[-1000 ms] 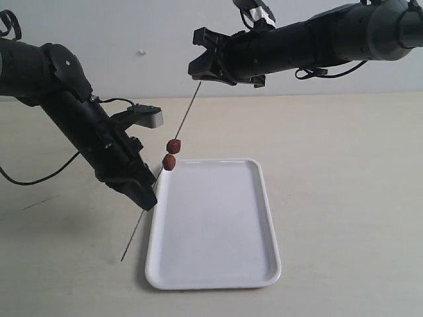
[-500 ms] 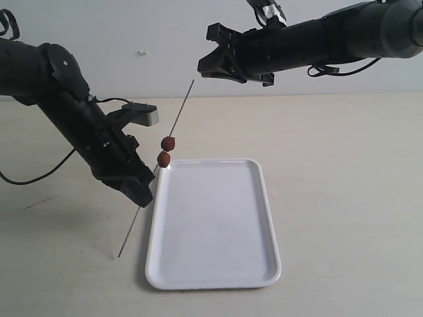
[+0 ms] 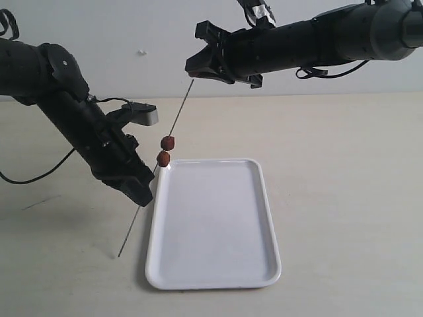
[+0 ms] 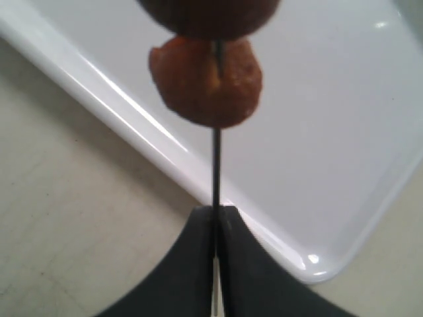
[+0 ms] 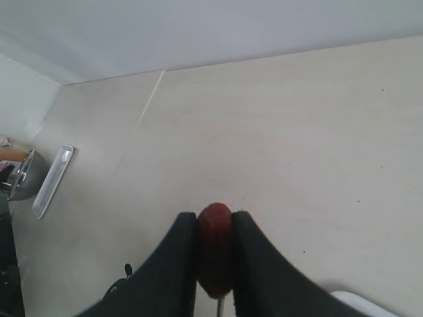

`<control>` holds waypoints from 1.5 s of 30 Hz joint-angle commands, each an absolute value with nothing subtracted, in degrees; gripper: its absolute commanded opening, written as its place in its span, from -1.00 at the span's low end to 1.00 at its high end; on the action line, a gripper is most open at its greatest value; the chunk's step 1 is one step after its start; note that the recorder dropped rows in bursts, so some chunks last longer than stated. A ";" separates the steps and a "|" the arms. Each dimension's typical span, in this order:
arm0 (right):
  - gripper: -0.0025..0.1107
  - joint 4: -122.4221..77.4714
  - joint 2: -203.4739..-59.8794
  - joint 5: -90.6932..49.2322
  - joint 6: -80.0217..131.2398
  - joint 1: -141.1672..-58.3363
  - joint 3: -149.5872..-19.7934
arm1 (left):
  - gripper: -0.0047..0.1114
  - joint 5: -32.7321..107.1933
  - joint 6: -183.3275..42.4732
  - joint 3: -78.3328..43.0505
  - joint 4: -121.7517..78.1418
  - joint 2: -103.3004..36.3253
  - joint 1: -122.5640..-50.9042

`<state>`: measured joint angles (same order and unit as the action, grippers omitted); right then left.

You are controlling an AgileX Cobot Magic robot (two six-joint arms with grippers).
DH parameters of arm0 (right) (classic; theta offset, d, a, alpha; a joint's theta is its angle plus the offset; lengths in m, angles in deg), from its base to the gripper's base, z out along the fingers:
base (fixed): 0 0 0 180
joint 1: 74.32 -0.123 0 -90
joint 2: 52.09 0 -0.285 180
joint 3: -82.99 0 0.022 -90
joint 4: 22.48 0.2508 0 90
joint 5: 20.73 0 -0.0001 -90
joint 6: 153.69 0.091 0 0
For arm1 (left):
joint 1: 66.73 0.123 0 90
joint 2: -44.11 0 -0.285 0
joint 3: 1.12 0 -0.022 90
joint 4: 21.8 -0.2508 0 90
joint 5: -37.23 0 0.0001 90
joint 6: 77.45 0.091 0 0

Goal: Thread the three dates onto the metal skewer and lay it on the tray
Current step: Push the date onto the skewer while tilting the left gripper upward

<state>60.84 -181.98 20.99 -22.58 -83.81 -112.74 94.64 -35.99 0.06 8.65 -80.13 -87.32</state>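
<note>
Where the left gripper [image 3: 144,193] takes the metal skewer [image 3: 180,112], its two black fingers [image 4: 185,264] are pressed together on the thin rod, with no gap beyond the rod itself. The skewer slants steeply through the air. Its low end hangs down near the table [image 3: 344,172], to the left of the tray [image 3: 218,224], and its high end reaches up to the right gripper [image 3: 193,68].

Two dates are threaded on the rod just above the left gripper. The lower date [image 3: 162,158] and the upper date [image 3: 169,142] sit close together, over the tray's far-left corner. In the left wrist view the lower date fills the middle with the rod running into it, and the upper one shows as a large dark shape cut off by the picture's top edge.

The right gripper's fingers clamp the third date [image 5: 215,247] between them, closed only as far as the fruit allows. A short grey tip shows just beside that date in the right wrist view. It is probably the skewer's end, though the view is too tight to tell whether it has entered the fruit.

The tray lies flat on the pale table, white, with a low rounded rim.
</note>
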 commanded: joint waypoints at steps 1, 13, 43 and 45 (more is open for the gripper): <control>-0.81 61.28 -182.30 20.26 -23.87 -83.97 -112.84 | -0.92 94.30 -35.87 0.31 9.46 -80.26 -87.31; -0.81 61.14 -182.76 20.20 -26.19 -83.85 -112.84 | -0.92 94.30 -35.75 0.31 9.45 -80.26 -87.31; -0.81 62.20 -182.44 23.63 -26.19 -83.48 -112.84 | -0.92 94.30 -35.85 0.31 9.45 -80.26 -87.31; -0.81 62.03 -182.44 24.42 -26.19 -83.48 -112.84 | -0.92 94.30 -35.85 0.31 9.45 -80.26 -87.31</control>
<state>62.27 -183.01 22.80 -25.64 -83.70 -112.74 94.64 -35.88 0.06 8.75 -80.13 -87.32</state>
